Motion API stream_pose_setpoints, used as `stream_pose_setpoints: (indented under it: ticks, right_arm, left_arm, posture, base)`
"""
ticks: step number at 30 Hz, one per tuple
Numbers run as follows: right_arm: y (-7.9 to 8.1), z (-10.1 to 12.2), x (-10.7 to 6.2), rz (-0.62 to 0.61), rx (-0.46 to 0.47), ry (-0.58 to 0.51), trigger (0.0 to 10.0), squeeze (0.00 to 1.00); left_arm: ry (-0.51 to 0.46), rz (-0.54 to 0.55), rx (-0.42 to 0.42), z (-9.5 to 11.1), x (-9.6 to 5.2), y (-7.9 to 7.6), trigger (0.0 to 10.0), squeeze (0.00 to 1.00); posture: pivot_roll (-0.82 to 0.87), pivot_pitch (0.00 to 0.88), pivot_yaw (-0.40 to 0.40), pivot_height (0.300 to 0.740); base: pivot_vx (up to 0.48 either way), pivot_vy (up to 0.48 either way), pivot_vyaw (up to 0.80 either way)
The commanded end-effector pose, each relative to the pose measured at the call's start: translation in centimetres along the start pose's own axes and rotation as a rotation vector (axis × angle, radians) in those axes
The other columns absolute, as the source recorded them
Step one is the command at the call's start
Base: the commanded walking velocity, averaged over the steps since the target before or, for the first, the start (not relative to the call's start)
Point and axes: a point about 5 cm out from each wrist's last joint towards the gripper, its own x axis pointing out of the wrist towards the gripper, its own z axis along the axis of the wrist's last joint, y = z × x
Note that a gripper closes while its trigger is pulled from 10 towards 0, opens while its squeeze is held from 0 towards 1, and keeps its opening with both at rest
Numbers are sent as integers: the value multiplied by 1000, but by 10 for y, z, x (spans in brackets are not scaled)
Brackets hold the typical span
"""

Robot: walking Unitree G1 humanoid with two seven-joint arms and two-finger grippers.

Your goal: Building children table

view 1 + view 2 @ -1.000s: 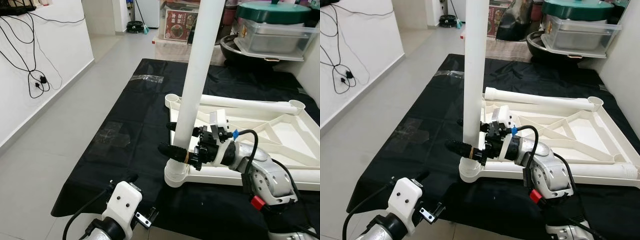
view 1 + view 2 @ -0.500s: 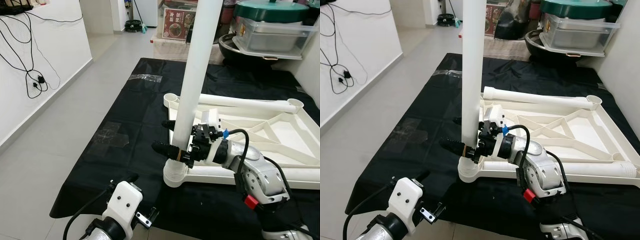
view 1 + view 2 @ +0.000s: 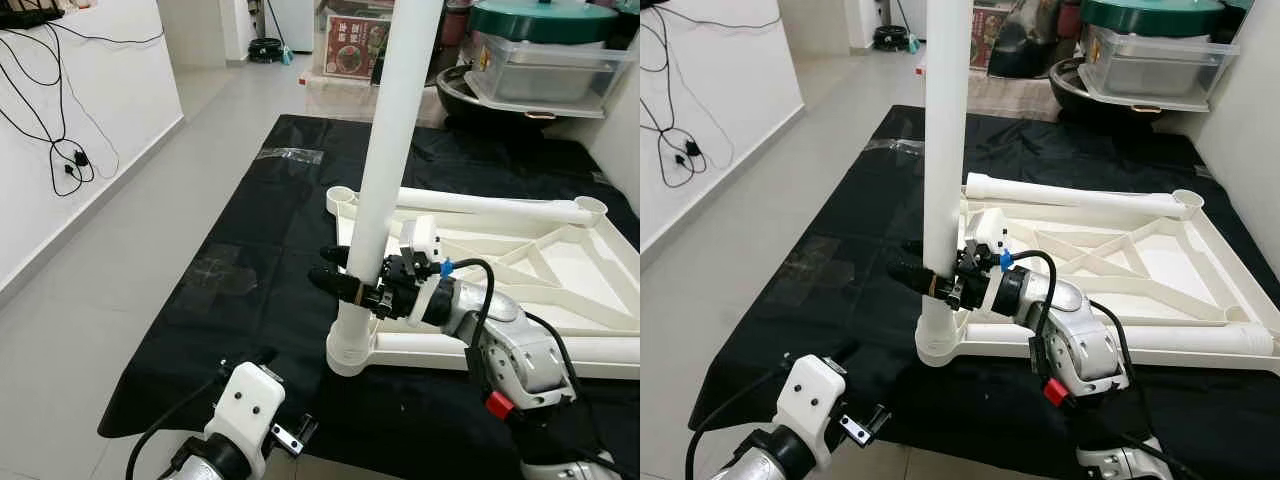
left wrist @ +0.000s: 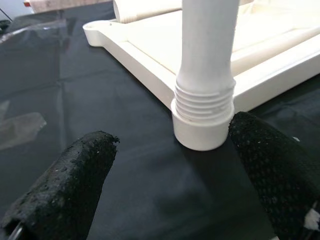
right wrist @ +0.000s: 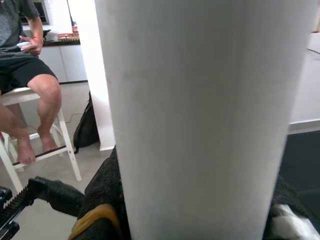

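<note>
The right tool point(image 3: 345, 285) clamps the upright leg point(image 3: 392, 150) low, steadying it in the corner socket point(image 3: 350, 352) of the upturned tabletop point(image 3: 560, 262) (on a black sheet point(image 3: 250, 250)); the left tool point(image 4: 175, 165) waits open at 7 o'clock.

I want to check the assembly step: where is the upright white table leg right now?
In the left eye view the white table leg stands upright in the near-left corner socket of the upturned white tabletop, with the right gripper clamped around it just above the socket.
</note>
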Motion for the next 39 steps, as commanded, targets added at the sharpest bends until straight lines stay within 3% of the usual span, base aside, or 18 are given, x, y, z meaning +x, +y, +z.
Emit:
stream_pose_setpoints:
  ticks: [1,6,16,18,22,25,26,28,31,36,37,39]
  right_arm:
    - [3,-4,0,-19,-4,10,0,0]
    - [-5,-3,-2,-196,-41,-10,0,0]
    - [-7,-6,-5,-307,-54,-3,0,0]
    - [-8,-8,-5,-376,-71,12,0,0]
    - [-14,-14,-6,-589,-84,48,0,0]
    - [-17,-14,-7,-657,-88,48,0,0]
    - [-23,-15,-10,-802,-119,71,0,0]
    - [-26,-18,-15,-962,-126,108,0,0]
    - [-26,-19,-17,-1014,-125,112,0,0]
    - [-18,-22,-22,-1253,-106,139,0,0]
    - [-18,-22,-22,-1253,-106,139,0,0]
    - [-12,-22,-26,-1438,-74,136,0,0]
  left_arm:
    - [15,8,10,-4,-1,3,10000,0]
    - [10,26,39,-4,1,13,10000,0]
    - [5,41,56,-3,2,20,10000,0]
    - [5,42,60,-3,2,21,10000,0]
    - [1,38,63,-3,3,22,10000,0]
    - [1,37,63,-3,3,22,10000,0]
    - [-1,36,64,-2,4,22,10000,0]
    - [0,34,64,-3,4,21,10000,0]
    - [-1,34,63,-3,4,21,10000,0]
    - [1,32,63,-3,4,19,10000,0]
    - [1,32,63,-3,4,19,10000,0]
    - [1,33,62,-3,4,19,10000,0]
  posture:
    - [127,91,-41,740]
    - [123,88,-38,740]
    - [122,88,-32,740]
    - [122,86,-33,740]
    - [120,87,-29,740]
    - [120,87,-29,740]
    - [120,90,-34,740]
    - [118,92,-33,740]
    - [119,94,-36,740]
    - [127,99,-41,740]
    - [127,99,-41,740]
    - [125,101,-42,740]
  base:
    - [0,0,0]
    - [0,0,0]
    - [0,0,0]
    - [0,0,0]
    - [0,0,0]
    - [0,0,0]
    - [0,0,0]
    - [0,0,0]
    - [0,0,0]
    - [0,0,0]
    - [0,0,0]
    - [0,0,0]
